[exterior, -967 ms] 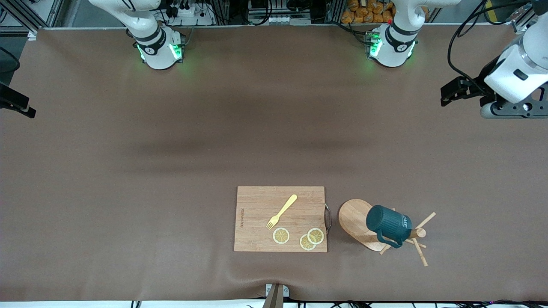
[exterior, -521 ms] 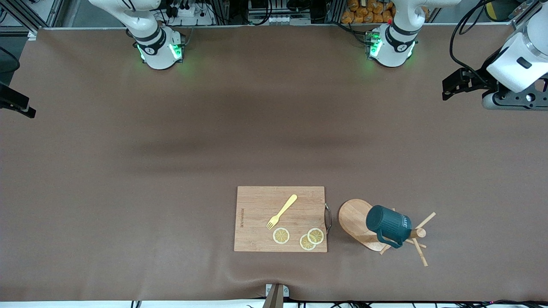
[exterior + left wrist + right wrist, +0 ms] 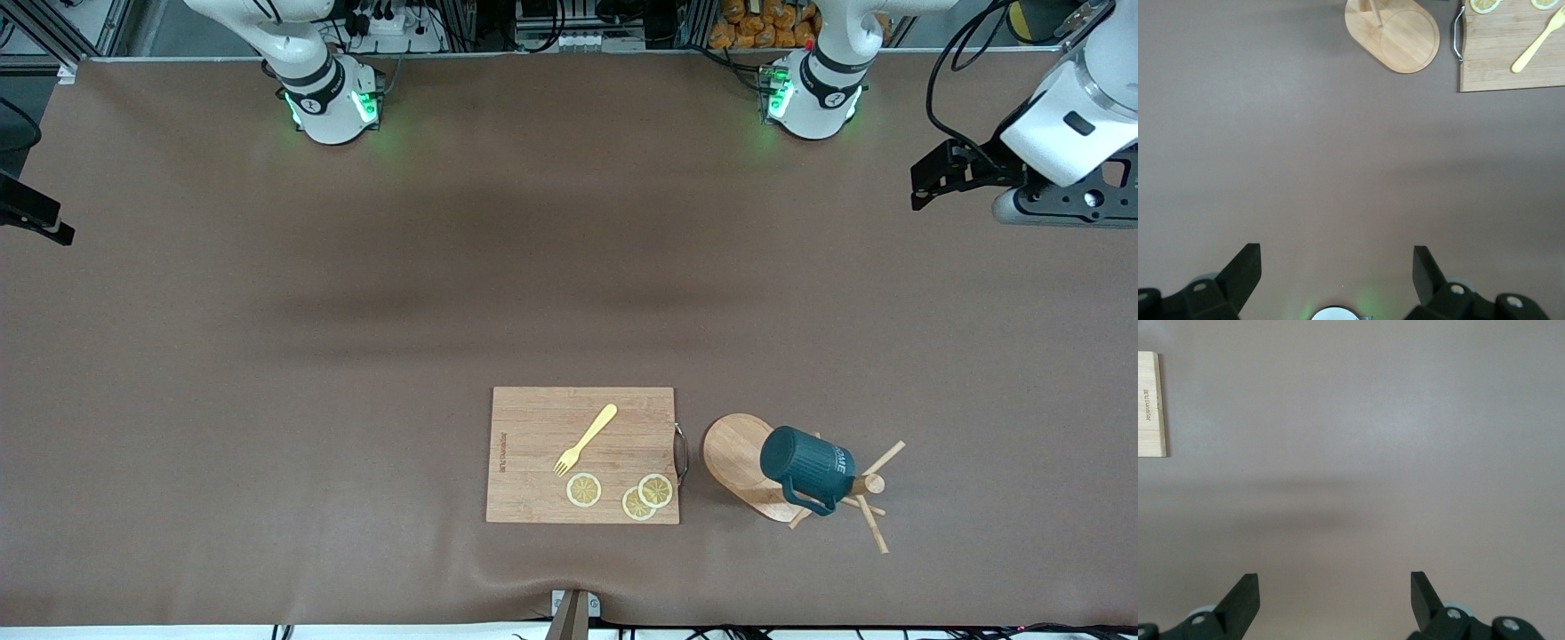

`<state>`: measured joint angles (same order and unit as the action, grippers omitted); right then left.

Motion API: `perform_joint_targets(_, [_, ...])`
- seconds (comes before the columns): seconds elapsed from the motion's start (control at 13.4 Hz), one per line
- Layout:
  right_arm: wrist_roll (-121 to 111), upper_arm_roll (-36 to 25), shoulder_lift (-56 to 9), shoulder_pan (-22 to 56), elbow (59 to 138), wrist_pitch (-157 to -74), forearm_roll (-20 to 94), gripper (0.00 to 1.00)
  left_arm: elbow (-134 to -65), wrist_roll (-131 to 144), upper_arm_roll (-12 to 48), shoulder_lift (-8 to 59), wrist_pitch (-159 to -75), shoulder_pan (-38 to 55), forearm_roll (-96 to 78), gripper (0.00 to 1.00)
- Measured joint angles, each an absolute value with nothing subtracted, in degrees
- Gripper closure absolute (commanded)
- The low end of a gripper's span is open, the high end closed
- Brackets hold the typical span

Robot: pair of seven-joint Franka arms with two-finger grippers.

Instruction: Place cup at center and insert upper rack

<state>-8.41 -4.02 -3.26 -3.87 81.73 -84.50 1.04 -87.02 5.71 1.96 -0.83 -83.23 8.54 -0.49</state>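
Cutting board (image 3: pixel 582 454) just beside the upper rack (image 3: pixel 742 462) toward the right arm's end; cup (image 3: pixel 806 465) hung on it, pegs jutting outward

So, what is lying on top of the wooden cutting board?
On the cutting board lie a yellow fork and three lemon slices; two of the slices overlap, so part of one is covered. Nothing else shows on it.
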Motion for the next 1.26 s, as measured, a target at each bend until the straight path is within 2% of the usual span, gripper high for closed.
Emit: perform_joint_targets(1.26, [-8.41,-4.02,-3.26,-3.87,81.73,-84.50,1.04,0.00,-87.02,5.71,1.88,-1.36,-84.49,8.39,-0.47,0.00])
